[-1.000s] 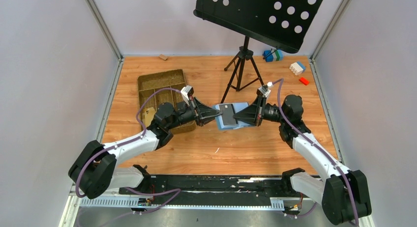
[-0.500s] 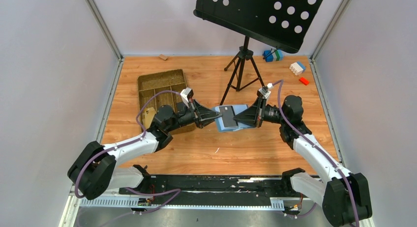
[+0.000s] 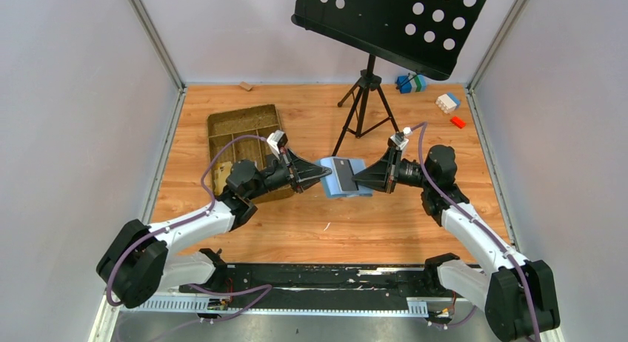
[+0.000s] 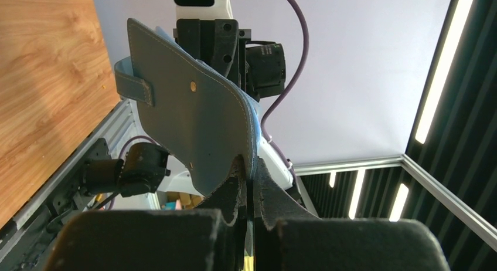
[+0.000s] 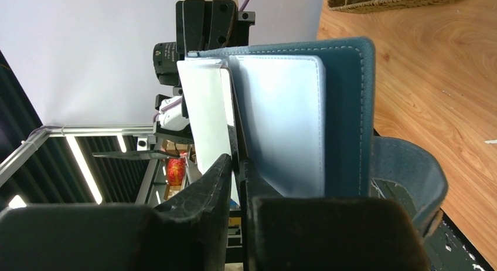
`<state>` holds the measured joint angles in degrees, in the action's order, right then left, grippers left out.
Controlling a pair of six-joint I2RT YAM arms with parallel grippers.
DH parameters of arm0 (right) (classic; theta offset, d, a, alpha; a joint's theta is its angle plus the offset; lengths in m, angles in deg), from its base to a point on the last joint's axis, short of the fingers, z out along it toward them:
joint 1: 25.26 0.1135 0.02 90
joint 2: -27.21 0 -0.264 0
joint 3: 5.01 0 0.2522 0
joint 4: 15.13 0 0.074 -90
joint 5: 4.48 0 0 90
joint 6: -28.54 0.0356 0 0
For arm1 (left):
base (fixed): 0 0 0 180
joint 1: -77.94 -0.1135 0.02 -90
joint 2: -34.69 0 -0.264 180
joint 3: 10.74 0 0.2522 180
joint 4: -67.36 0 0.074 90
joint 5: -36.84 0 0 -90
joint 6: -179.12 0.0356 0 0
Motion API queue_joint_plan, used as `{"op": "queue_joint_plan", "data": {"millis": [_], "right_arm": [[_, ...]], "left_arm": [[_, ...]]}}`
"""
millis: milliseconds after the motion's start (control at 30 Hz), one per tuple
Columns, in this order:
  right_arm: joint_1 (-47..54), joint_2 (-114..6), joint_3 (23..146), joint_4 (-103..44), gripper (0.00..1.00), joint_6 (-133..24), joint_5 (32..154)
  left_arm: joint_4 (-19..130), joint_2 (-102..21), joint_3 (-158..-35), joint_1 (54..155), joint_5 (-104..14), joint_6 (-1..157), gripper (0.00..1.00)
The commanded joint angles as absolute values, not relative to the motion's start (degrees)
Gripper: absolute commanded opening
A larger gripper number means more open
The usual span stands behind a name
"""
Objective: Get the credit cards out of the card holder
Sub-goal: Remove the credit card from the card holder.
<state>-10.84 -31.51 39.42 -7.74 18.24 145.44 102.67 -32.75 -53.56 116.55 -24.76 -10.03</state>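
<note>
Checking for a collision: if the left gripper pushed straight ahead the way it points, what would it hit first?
The holder, whose edge it pinches. Just behind, facing the left gripper, is the right gripper, clamped on the holder's other side, so pushing on would likely drive the holder into it.

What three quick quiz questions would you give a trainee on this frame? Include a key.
1. True or false: a dark card shows on the card holder in the top view.
2. The left gripper and right gripper: which is shut on the holder? A) left only B) right only C) both
3. Fill in: in the top view, the brown tray lies to the holder's ____.
Key: 1 true; 2 C; 3 left.
</note>
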Motion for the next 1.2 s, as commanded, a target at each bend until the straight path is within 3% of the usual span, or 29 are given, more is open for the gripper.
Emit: {"op": "queue_joint_plan", "data": {"millis": [0,167,467,900,1167], "right_arm": [[-11.2,-31.2,38.4,-6.2,0.13,19.0,145.0],[-11.2,-30.8,38.1,-5.1,0.25,20.0,145.1],[-10.8,-32.2,37.6,6.8,0.28,28.9,144.5],[-8.7,-33.3,41.3,8.4,0.28,29.5,144.7],[-8.4,-33.2,41.5,8.3,0.17,30.1,144.6]], "left_arm": [[109.2,-29.5,-55.1,116.3,-24.7,-10.6,0.0],[108.6,-30.2,-56.2,116.3,-23.9,-10.0,0.0],[110.1,-31.9,-57.2,116.3,-23.1,-10.5,0.0],[110.5,-33.6,-57.8,116.3,-22.5,-10.8,0.0],[110.6,-33.7,-57.5,117.0,-22.8,-10.6,0.0]]}}
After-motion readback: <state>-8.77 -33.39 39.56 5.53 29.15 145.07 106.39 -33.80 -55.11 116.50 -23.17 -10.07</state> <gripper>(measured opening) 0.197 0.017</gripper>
